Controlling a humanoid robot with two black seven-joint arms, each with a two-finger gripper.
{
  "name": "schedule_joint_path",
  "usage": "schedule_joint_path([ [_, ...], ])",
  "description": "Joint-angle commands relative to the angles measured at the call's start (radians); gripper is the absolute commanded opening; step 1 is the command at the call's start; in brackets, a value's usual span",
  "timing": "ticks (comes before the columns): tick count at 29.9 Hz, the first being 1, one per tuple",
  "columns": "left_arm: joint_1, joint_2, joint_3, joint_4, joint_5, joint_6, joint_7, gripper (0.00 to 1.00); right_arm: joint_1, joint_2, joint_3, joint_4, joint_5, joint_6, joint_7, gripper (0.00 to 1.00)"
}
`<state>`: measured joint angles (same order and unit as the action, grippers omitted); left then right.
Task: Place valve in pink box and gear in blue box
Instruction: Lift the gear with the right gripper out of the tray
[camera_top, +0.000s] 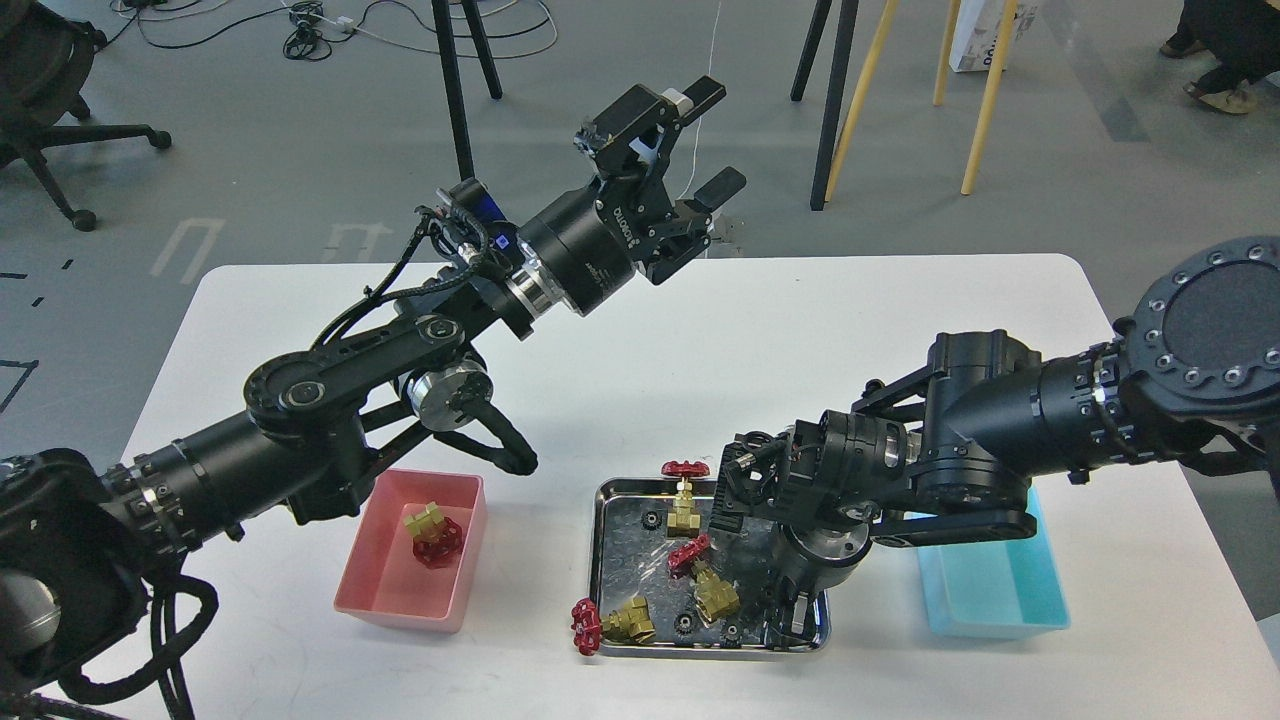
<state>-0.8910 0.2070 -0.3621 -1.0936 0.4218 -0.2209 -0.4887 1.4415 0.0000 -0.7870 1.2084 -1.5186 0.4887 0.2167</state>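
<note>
One valve (432, 535) lies in the pink box (385, 580) at the front left. Three more valves lie in the steel tray (628, 560): one at its far edge (684, 505), one in the middle (712, 592), one at the front-left corner (628, 618). Small black gears (650, 518) (685, 622) lie between them. The blue box (1000, 600) stands right of the tray, partly behind my right arm; the part I see holds nothing. My left gripper (712, 140) is open and empty, high over the table's far edge. My right gripper (795, 615) points down into the tray's right side; its fingers are dark and hard to separate.
The white table (700, 340) ends close behind my left gripper. Beyond it are stand legs (835, 100), wooden legs (985, 100), cables and an office chair (50, 110) on the grey floor. My right forearm (980, 430) hangs over the blue box's far side.
</note>
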Motion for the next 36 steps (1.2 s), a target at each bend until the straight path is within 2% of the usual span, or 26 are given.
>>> schedule_joint_path([
  [1, 0.001, 0.0, 0.0, 0.0, 0.0, -0.001, 0.0, 0.9, 0.0, 0.0, 0.0, 0.0, 0.0, 0.0, 0.001, 0.29],
  [14, 0.006, 0.0, 0.0, 0.0, 0.0, -0.012, 0.0, 0.9, 0.014, 0.0, 0.0, 0.007, 0.028, 0.0, 0.007, 0.18],
  [21, 0.006, 0.0, 0.0, 0.0, 0.0, -0.014, 0.0, 0.9, 0.037, 0.0, 0.002, 0.01, 0.029, 0.0, 0.007, 0.17],
  [28, 0.004, 0.0, 0.0, 0.003, 0.0, -0.014, 0.0, 0.9, 0.137, 0.0, 0.022, 0.034, 0.052, 0.0, 0.009, 0.17],
  [33, 0.004, 0.0, 0.002, 0.003, 0.0, -0.014, 0.0, 0.9, 0.166, -0.078, 0.026, 0.071, 0.052, 0.0, 0.007, 0.17],
  [36, 0.004, -0.001, 0.002, 0.003, 0.0, -0.014, 0.0, 0.9, 0.169, -0.086, 0.026, 0.074, 0.052, 0.0, 0.007, 0.17],
])
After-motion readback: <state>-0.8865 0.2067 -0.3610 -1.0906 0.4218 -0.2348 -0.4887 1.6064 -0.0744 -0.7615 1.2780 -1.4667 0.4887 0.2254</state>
